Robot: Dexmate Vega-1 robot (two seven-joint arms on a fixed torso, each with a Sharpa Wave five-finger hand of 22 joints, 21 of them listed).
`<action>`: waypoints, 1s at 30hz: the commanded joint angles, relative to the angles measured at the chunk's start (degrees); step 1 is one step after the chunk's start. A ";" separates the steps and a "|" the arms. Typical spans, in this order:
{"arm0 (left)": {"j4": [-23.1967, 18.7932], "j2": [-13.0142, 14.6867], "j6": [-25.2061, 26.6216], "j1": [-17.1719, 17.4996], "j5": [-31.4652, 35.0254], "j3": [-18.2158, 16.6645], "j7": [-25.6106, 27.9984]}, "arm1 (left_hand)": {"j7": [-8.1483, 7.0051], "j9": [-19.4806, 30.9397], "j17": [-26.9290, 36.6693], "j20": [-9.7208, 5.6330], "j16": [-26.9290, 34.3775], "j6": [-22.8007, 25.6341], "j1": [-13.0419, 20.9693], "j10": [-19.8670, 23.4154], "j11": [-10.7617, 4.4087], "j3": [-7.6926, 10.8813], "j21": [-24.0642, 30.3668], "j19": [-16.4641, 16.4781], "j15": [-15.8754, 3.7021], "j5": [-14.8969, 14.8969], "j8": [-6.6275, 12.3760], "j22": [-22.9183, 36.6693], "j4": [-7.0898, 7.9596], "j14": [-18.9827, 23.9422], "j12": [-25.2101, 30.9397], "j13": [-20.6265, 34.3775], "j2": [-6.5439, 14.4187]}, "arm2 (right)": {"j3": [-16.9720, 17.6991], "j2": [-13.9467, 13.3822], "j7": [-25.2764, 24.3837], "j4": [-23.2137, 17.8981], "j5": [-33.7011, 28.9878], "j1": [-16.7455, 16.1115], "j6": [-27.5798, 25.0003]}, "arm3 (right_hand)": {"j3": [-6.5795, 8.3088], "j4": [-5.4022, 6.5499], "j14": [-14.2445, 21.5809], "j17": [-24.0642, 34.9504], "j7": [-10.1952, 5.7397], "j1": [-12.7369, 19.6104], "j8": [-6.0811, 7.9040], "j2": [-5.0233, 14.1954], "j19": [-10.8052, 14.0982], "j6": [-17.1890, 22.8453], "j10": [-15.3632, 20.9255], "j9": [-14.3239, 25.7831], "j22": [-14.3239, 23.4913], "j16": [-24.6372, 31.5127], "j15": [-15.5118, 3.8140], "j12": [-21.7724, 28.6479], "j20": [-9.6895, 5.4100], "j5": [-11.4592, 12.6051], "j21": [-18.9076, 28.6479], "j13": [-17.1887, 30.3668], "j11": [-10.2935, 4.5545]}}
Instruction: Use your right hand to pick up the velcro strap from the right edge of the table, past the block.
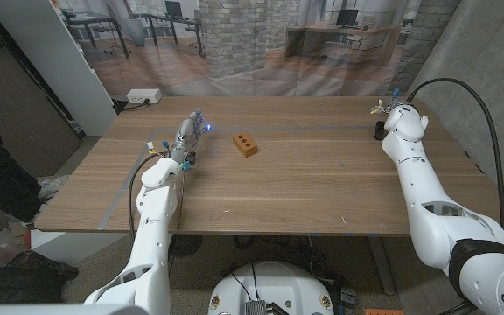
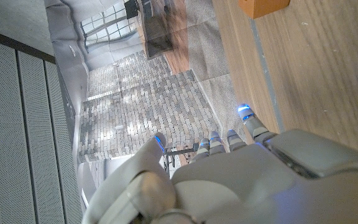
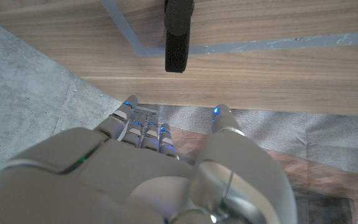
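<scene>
On the wooden worktop [image 1: 322,184], head view: an orange block [image 1: 246,144] with dark holes in its top lies a little left of centre, toward the far half. The left hand [image 1: 189,133] sits just left of the block, apart from it, fingers reaching toward the far edge with blue lights at the tips; it holds nothing. The right hand [image 1: 390,112] is at the far right corner of the worktop, its fingers small and partly hidden behind the white wrist, so from here I cannot tell how far apart they are. The velcro strap [image 1: 379,130] shows as a small dark piece on the worktop just beside the right wrist, near the right edge, well apart from the block. A white power strip [image 1: 143,96] sits at table height by the far left corner. Left wrist view: the left hand [image 2: 229,180] has its fingers [image 2: 248,118] extended and slightly spread, empty; a corner of the block [image 2: 263,6] shows on the wood past the fingertips, not touched. Right wrist view: the right hand [image 3: 148,180] hangs with fingers extended, thumb [image 3: 224,121] set apart from the others, nothing between them. The strap [image 3: 179,31] lies as a black strip on the wood beside a line of grey tape [image 3: 253,45], beyond the fingertips and not in contact with them.
</scene>
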 commanded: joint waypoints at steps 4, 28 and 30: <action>1.00 0.08 -0.26 -0.68 0.15 -0.05 -0.08 | 0.16 0.21 0.14 0.30 0.04 -0.45 -0.15 -0.57 0.02 0.20 -0.23 -2.38 0.13 0.35 0.13 0.15 -0.53 -1.30 0.23 0.22 -0.09 | -1.94 -0.36 1.59 3.10 -2.29 1.82 -3.83 | -1.25 0.48 0.88 0.22 -0.03 -1.54 0.73 -0.85 0.66 1.29 0.73 0.08 0.09 0.57 0.27 0.51 0.27 0.49 0.40 0.24 0.43; 2.14 0.23 -0.67 -1.41 0.27 -0.28 -0.36 | 0.05 0.21 0.08 0.26 -0.04 -0.60 0.02 -0.73 0.15 0.14 -0.65 -2.38 0.08 0.31 0.12 0.15 -0.96 -1.45 0.18 0.21 -0.51 | -4.69 -0.60 3.92 6.58 -5.30 3.87 -8.23 | -3.87 0.81 5.58 0.07 0.78 -3.87 2.09 -3.03 3.16 6.99 5.75 0.10 0.09 1.41 0.53 1.65 1.17 1.48 0.76 0.28 0.88; 2.20 0.23 -0.71 -1.45 0.26 -0.31 -0.38 | 0.11 0.21 0.07 0.27 -0.05 -0.60 0.03 -0.75 0.13 0.13 -0.69 -2.38 0.07 0.31 0.13 0.15 -1.00 -1.47 0.18 0.21 -0.53 | -4.96 -0.55 4.11 7.01 -5.60 4.16 -8.64 | -4.07 0.81 6.15 0.07 0.83 -4.01 2.15 -3.22 3.61 7.37 5.97 0.10 0.10 1.52 0.63 1.63 1.22 1.56 0.88 0.28 0.95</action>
